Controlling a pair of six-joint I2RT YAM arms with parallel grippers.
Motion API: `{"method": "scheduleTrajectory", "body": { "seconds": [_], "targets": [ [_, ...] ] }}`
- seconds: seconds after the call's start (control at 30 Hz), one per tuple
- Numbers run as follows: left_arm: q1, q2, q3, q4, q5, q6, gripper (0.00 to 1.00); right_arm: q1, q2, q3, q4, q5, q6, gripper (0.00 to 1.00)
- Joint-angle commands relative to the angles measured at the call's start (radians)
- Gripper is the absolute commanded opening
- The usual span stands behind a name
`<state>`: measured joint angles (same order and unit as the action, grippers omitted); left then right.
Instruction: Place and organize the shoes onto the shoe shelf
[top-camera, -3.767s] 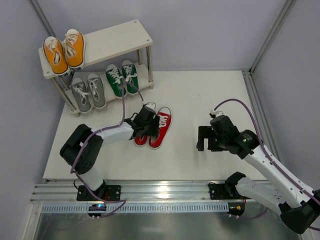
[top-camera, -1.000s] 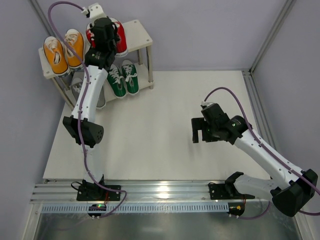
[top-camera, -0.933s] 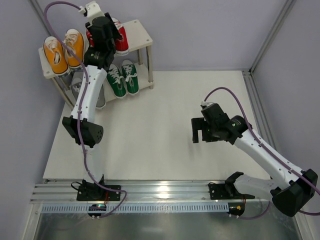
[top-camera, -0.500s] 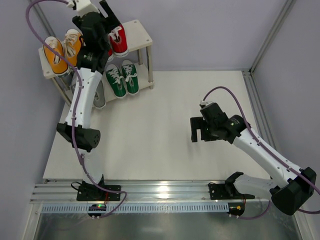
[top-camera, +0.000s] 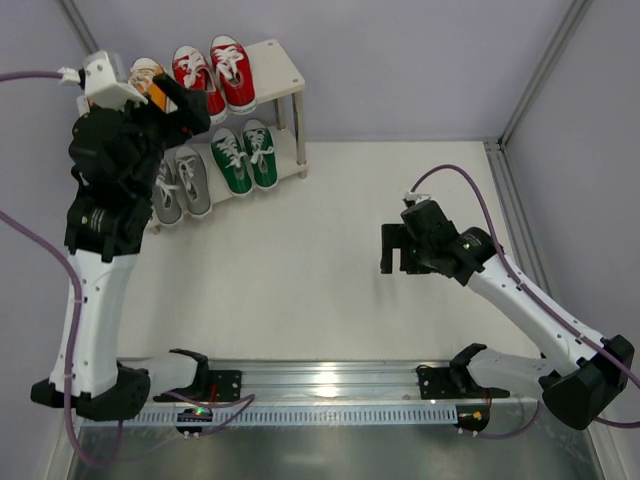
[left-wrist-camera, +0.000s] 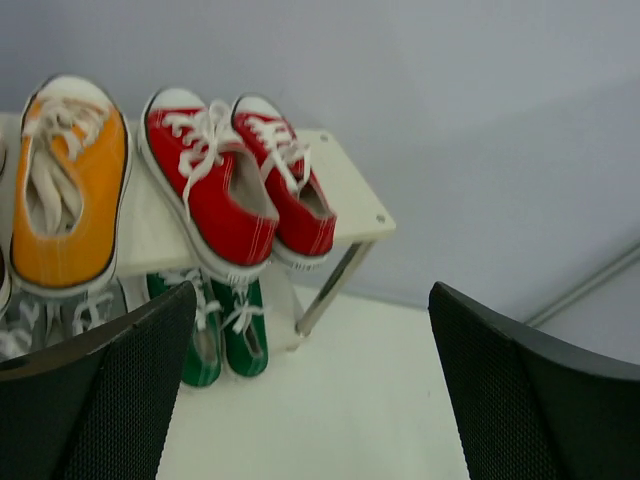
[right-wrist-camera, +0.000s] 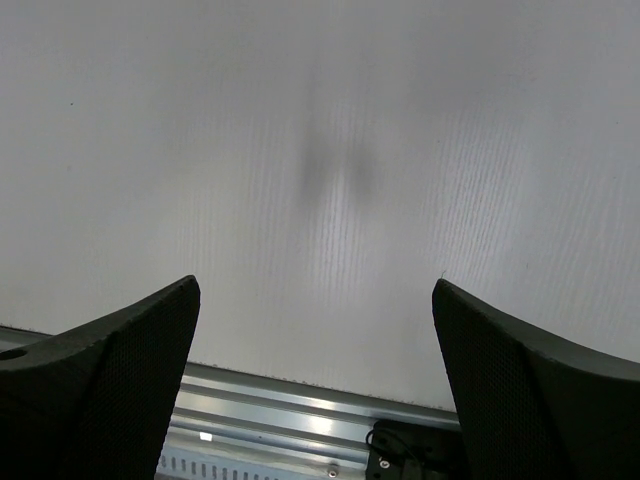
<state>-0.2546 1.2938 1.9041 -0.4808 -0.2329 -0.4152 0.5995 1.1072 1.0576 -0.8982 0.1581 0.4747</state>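
White desk (top-camera: 330, 250) carries the shoe shelf (top-camera: 275, 65) at its far left corner, red shoes (top-camera: 212, 72) beside orange shoes (left-wrist-camera: 60, 190) on the top tier, grey shoes (top-camera: 190, 182) and green shoes (top-camera: 247, 155) beneath; left claw (left-wrist-camera: 312, 330) and right claw (right-wrist-camera: 315, 320) both stand wide open, gripping nothing.

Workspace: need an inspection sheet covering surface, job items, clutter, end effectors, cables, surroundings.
Surface: white table, bare apart from the shelf and the arms.
Job's things: shoe shelf at the far left corner; red pair and orange pair on the top tier, orange partly hidden in the top view; grey pair and green pair on the lower tier.
Clutter: nothing seen.
End effectors: left end effector open, empty, raised near the shelf; right end effector open, empty, over the table.
Cables: left purple cable and right purple cable loop clear of the shoes.
Surroundings: pale walls, metal frame post, mounting rail.
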Motion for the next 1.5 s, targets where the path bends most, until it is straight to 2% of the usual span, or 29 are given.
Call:
{"method": "scheduleTrajectory", "body": {
  "seconds": [0.0,0.07,0.1,0.17,0.23,0.43,0.6,0.63,0.73,1.0,1.07,1.23,1.37,1.47],
  "targets": [
    [-0.002,-0.167,-0.183,-0.09,0.11,-0.008,0.95,0.005,0.034,0.079,-0.045,0.116,0.047,0.98],
    [0.0,-0.246,-0.284,-0.105,0.124,0.015,0.96,0.006,0.028,0.084,-0.045,0.118,0.054,0.98],
    [-0.012,-0.305,-0.299,-0.169,0.109,0.018,0.97,0.006,0.019,0.082,-0.038,0.11,0.07,0.98],
    [-0.067,-0.352,-0.359,-0.229,-0.009,0.048,0.97,0.008,-0.013,0.064,-0.013,0.101,0.087,0.98],
    [-0.12,-0.422,-0.422,-0.28,-0.049,0.043,0.98,0.011,-0.021,0.045,-0.004,0.101,0.117,0.98],
    [-0.129,-0.565,-0.622,-0.39,-0.031,-0.046,0.98,0.019,0.063,0.074,0.001,0.118,0.105,0.98],
    [-0.13,-0.573,-0.701,-0.407,0.029,-0.073,1.0,0.017,0.231,0.238,-0.033,0.287,0.029,0.98],
    [-0.13,-0.567,-0.708,-0.407,0.036,-0.077,1.0,0.017,0.262,0.328,-0.066,0.308,0.013,0.98],
    [-0.13,-0.538,-0.729,-0.383,0.044,-0.054,1.0,0.017,0.36,0.427,-0.091,0.426,0.004,0.98],
    [-0.13,-0.381,-0.712,-0.342,0.066,-0.068,1.0,0.002,0.402,0.394,-0.071,0.459,-0.065,0.98],
    [-0.129,-0.357,-0.7,-0.323,0.076,-0.073,1.0,0.0,0.381,0.361,-0.013,0.416,-0.125,0.98],
    [-0.13,-0.269,-0.607,-0.375,0.015,-0.086,1.0,0.002,0.306,0.302,0.178,0.142,-0.232,0.98],
    [-0.13,-0.249,-0.55,-0.438,-0.065,-0.115,1.0,0.0,0.29,0.323,0.255,0.081,-0.229,0.98],
    [-0.129,-0.257,-0.511,-0.494,-0.155,-0.174,1.0,0.002,0.353,0.418,0.22,0.058,-0.271,0.98]
  ]
}}
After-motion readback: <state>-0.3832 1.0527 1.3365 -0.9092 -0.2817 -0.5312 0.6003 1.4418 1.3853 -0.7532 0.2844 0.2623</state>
